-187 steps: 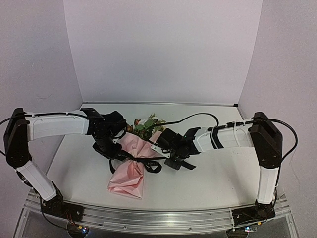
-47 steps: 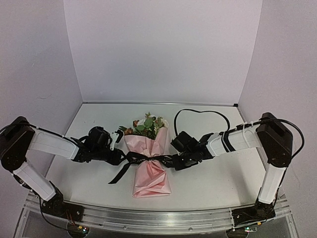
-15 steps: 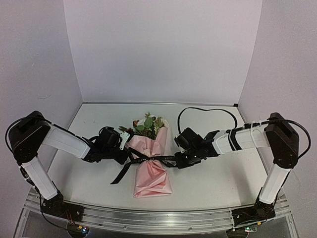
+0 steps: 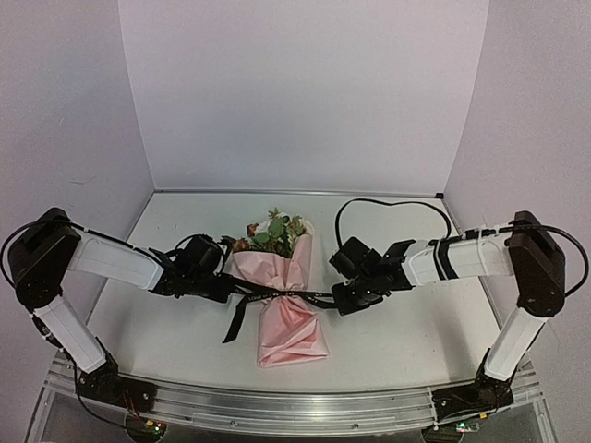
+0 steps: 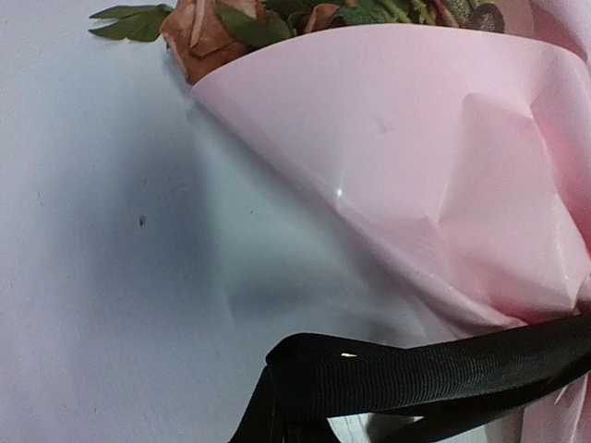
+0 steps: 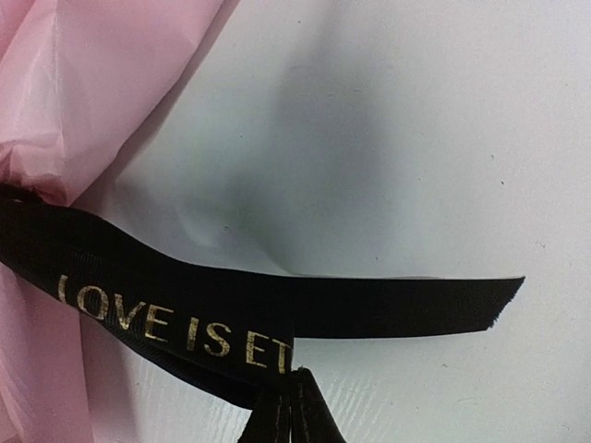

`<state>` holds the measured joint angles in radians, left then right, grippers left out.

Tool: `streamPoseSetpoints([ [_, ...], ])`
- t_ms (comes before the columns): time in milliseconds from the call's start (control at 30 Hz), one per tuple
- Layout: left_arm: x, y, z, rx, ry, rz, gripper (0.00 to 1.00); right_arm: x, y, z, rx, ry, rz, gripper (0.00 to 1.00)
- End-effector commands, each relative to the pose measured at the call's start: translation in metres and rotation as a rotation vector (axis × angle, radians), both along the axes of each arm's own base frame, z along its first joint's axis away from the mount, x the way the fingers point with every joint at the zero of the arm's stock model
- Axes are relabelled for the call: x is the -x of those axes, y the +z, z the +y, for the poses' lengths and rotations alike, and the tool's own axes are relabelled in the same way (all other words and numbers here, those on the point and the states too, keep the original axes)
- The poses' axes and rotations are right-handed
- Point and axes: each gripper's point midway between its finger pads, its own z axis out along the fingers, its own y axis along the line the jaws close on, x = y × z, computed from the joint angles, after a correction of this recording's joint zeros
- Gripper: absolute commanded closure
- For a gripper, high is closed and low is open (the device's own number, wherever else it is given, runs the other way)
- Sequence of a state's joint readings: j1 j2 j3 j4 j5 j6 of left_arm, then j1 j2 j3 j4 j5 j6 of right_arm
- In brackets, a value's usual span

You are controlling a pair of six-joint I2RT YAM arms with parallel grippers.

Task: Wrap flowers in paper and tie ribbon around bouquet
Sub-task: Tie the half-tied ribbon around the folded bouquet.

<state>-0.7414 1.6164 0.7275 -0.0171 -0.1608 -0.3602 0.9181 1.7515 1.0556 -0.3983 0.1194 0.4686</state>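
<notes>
White tabletop (image 4: 416, 341): bouquet (image 4: 275, 271) lies flat at centre, between arms. Its light pink paper cone (image 4: 291, 332) opens toward far wall; cream, pink, rust roses with green leaves (image 4: 275, 231) poke out. Narrow black gold-lettered ribbon (image 4: 288, 295) cinches cone's waist, pulled taut sideways. Both jaws clenched: left gripper (image 4: 233, 290) pinching ribbon left of cone, right gripper (image 4: 338, 301) right of cone.

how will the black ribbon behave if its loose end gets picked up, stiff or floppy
Probably floppy: the ribbon folds sharply where the right gripper pinches it. Likely very light, being a thin, narrow strip. Its ribbed weave, seen in the left wrist view, might make it less slippery than satin.
</notes>
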Motion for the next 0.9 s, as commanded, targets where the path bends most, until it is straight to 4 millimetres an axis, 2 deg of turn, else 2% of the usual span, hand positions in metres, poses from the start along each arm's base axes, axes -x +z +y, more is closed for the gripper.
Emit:
streamPoseSetpoints([
  [0, -0.004, 0.015, 0.009, -0.001, 0.085, 0.014, 1.0, -0.004, 0.016, -0.013, 0.083, -0.013, -0.045, 1.0],
  [100, 0.0, 0.009, 0.014, 0.004, 0.1, 0.047, 1.0, -0.002, 0.011, -0.02, 0.121, -0.014, -0.034, 1.0],
  [300, 0.002, 0.003, 0.017, 0.047, 0.109, 0.086, 1.0, 0.009, 0.016, -0.012, 0.236, 0.08, -0.053, 1.0],
  [667, 0.001, -0.006, 0.041, 0.156, 0.193, 0.164, 1.0, 0.014, 0.006, -0.039, 0.284, -0.037, -0.029, 1.0],
  [867, -0.001, -0.01, 0.058, 0.243, 0.25, 0.218, 1.0, 0.021, 0.002, -0.066, 0.313, -0.102, -0.036, 1.0],
])
